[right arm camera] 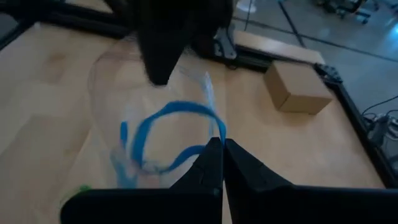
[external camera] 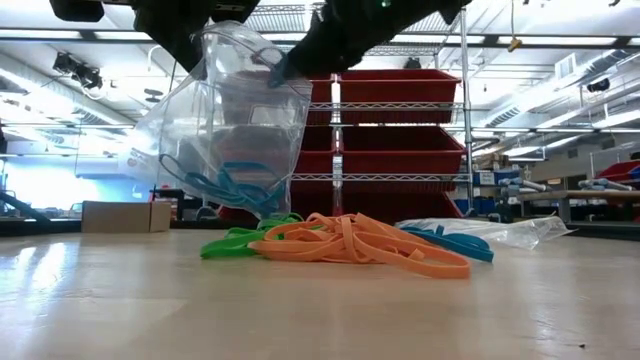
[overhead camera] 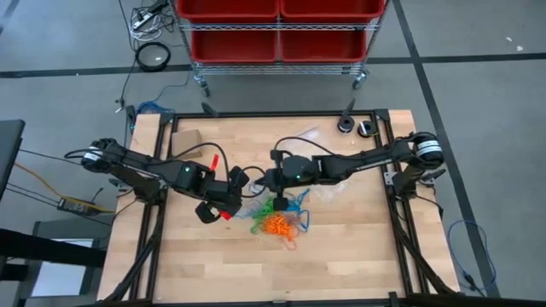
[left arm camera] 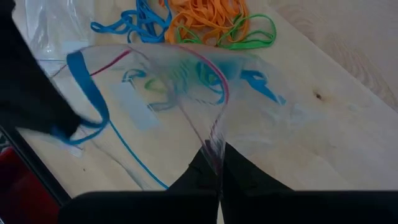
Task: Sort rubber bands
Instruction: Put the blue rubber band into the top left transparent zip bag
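Observation:
A loose heap of orange, green and blue rubber bands (external camera: 350,245) lies on the table's middle. Above its left side hangs a clear zip bag (external camera: 235,110) with several blue bands (external camera: 225,185) in its bottom. My left gripper (left arm camera: 217,167) is shut on the bag's rim. My right gripper (right arm camera: 222,146) is shut on a blue rubber band (right arm camera: 174,118) at the bag's open mouth, opposite the left gripper (right arm camera: 161,43). My left gripper pinches the bag's rim (left arm camera: 214,140) between its two fingers, coming slanting down from the table's left. The bag hangs below, mouth up and spread, clear of the table. My right gripper pinches one blue band (right arm camera: 214,132) at its fingertips, slanting down from the table's right. The band's loop hangs slack at the bag's mouth; whether the fingers also touch the bag I cannot tell.
A second clear bag (external camera: 500,232) lies flat on the table to the right of the heap. A small tan cardboard box (right arm camera: 297,87) stands near the far left corner. Bare wood lies toward the near edge. Red bins on a rack (overhead camera: 277,30) stand beyond the table.

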`<action>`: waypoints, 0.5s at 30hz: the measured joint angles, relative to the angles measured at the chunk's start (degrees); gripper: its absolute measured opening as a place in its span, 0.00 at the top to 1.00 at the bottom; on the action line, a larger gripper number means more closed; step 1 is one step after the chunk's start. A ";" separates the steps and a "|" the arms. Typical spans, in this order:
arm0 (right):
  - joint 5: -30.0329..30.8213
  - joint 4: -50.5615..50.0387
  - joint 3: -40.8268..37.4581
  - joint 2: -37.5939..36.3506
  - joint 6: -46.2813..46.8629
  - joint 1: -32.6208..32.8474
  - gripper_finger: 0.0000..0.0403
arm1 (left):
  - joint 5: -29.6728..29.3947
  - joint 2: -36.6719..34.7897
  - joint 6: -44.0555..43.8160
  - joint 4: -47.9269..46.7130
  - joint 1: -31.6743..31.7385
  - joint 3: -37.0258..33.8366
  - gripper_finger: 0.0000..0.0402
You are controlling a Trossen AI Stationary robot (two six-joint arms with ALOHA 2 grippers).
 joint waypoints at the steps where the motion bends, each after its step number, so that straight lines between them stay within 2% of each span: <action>1: -0.01 0.40 0.10 0.00 -0.03 0.18 1.00 | 0.02 0.00 0.00 0.16 0.00 0.00 1.00; 15: 0.62 -6.62 0.37 0.02 -2.18 0.29 1.00 | -0.01 0.00 1.49 1.52 0.00 0.00 1.00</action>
